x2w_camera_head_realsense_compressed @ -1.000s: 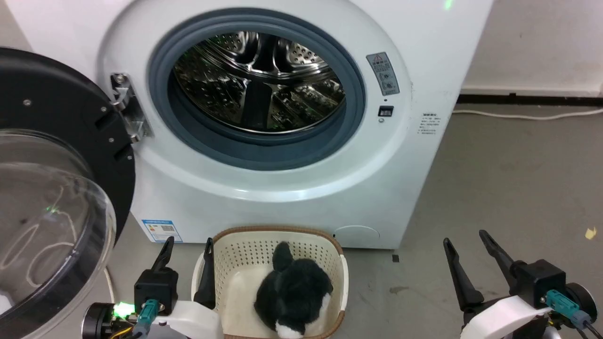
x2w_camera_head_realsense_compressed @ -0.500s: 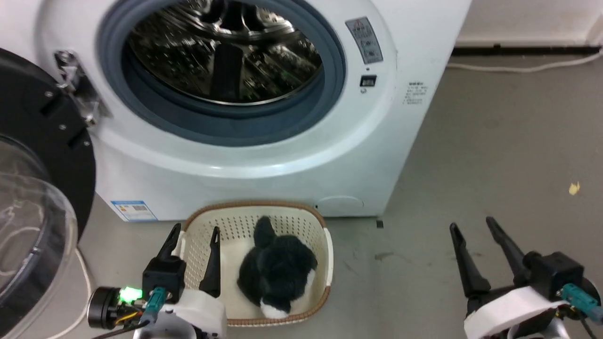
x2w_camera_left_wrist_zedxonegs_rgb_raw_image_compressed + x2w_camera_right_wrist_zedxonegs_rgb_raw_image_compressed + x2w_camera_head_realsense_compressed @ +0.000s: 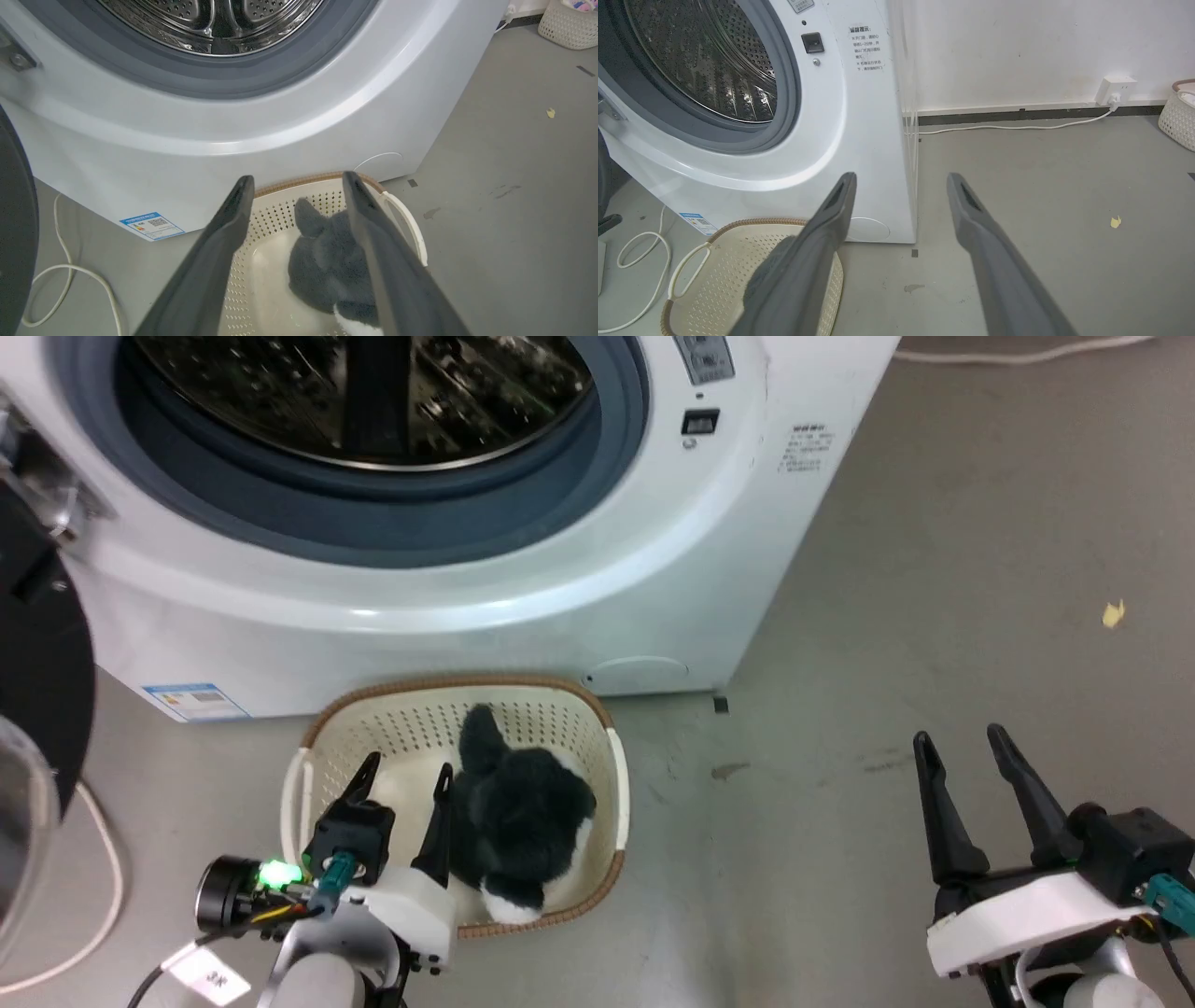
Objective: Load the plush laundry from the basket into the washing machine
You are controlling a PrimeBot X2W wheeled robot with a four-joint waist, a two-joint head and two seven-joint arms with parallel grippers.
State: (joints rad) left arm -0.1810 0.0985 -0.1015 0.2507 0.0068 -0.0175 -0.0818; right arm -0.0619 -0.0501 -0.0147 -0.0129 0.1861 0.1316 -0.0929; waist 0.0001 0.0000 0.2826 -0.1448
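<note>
The plush laundry (image 3: 518, 812), black and fluffy with a white patch at its near end, lies in the cream basket (image 3: 560, 686) on the floor in front of the washing machine (image 3: 560, 597). The washer's steel drum (image 3: 373, 392) is exposed, its door (image 3: 37, 691) swung out to the left. My left gripper (image 3: 409, 765) is open and hangs over the basket's left half, its right finger right beside the plush. The left wrist view shows the plush (image 3: 327, 261) partly behind the right finger of that gripper (image 3: 299, 177). My right gripper (image 3: 960, 737) is open over bare floor, well right of the basket.
A white cable (image 3: 103, 896) loops on the floor left of the basket. A yellow scrap (image 3: 1111, 613) lies on the grey floor to the right. In the right wrist view a wall socket (image 3: 1113, 91) and another white basket (image 3: 1176, 116) stand by the far wall.
The head camera has tilted down, so the washer slid up the picture. My left gripper has moved right, from straddling the basket's left wall to inside it beside the plush. The right gripper stays open.
</note>
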